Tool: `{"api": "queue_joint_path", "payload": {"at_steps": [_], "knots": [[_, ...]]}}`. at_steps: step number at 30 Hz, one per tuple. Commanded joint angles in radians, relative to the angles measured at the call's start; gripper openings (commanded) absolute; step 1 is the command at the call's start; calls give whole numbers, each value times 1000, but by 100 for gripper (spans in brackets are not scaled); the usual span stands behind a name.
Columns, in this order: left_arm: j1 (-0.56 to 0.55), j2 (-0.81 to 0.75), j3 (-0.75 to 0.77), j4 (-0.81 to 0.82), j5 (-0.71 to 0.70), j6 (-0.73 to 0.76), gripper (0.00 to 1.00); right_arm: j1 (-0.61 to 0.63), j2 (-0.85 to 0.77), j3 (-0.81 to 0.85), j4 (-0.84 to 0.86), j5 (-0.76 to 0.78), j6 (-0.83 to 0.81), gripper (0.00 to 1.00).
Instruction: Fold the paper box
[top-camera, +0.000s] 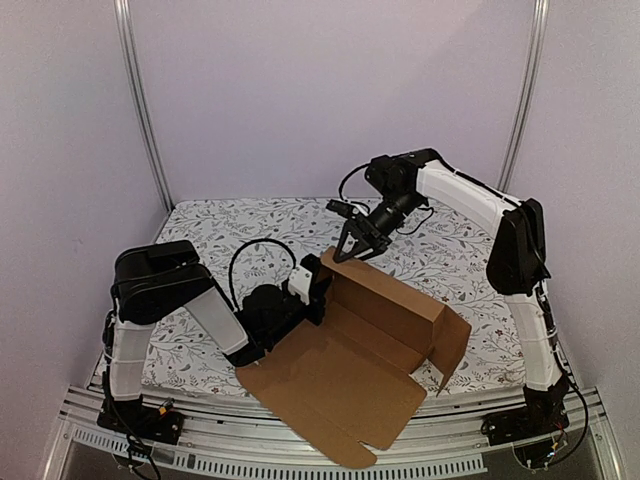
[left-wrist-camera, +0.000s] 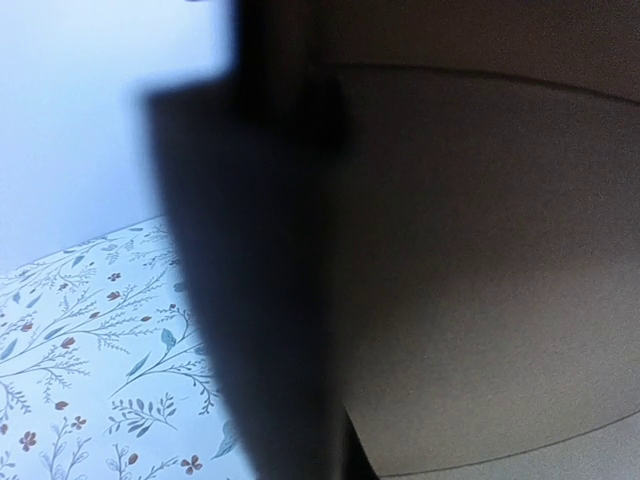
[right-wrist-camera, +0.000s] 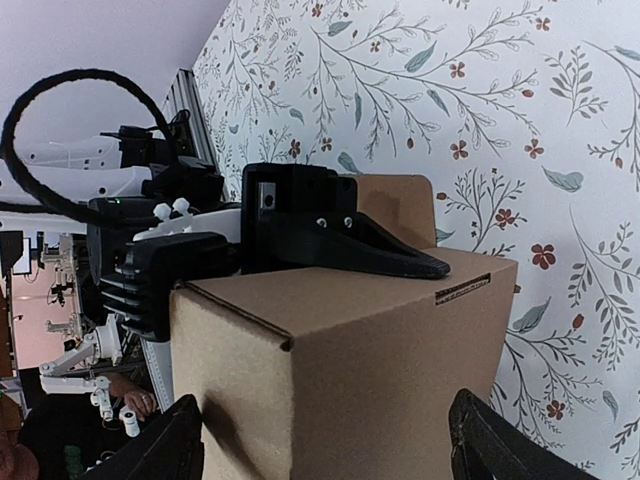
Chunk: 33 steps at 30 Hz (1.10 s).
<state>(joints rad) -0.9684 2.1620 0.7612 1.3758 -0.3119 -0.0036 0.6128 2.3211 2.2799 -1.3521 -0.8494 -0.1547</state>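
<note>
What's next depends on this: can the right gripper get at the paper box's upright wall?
Probably yes: the right gripper hovers open just above the paper box; the left gripper grips only one wall end.

A robot lab, set up as a small test cell. Two arms, left (top-camera: 165, 290) and right (top-camera: 520, 250), are bolted to a slotted metal rail (top-camera: 200, 447) along the near edge of the tabletop (top-camera: 230, 225), which wears a flowered cloth. Plain pale walls (top-camera: 330, 90) and bare metal poles (top-camera: 145, 120) close it in, and loose black cables (top-camera: 262, 248) loop off the arms. Past the cell, the right wrist view shows more white machinery (right-wrist-camera: 70, 360) in a cluttered room.
</note>
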Motion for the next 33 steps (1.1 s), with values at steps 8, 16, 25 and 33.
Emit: {"api": "queue_joint_path", "payload": {"at_steps": [8, 16, 25, 33], "knots": [[-15, 29, -3, 50, 55, 38, 6, 17, 82, 39, 76, -18, 130, 83], [-14, 32, 5, 32, 66, 44, 7, 21, 127, 39, 116, -18, 224, 83], [-14, 17, 1, 23, 56, 49, 15, 19, 146, 23, 92, 122, 235, 83], [-12, 6, -2, 15, 21, 71, 15, 18, 123, -4, 62, 224, 186, 82]]}}
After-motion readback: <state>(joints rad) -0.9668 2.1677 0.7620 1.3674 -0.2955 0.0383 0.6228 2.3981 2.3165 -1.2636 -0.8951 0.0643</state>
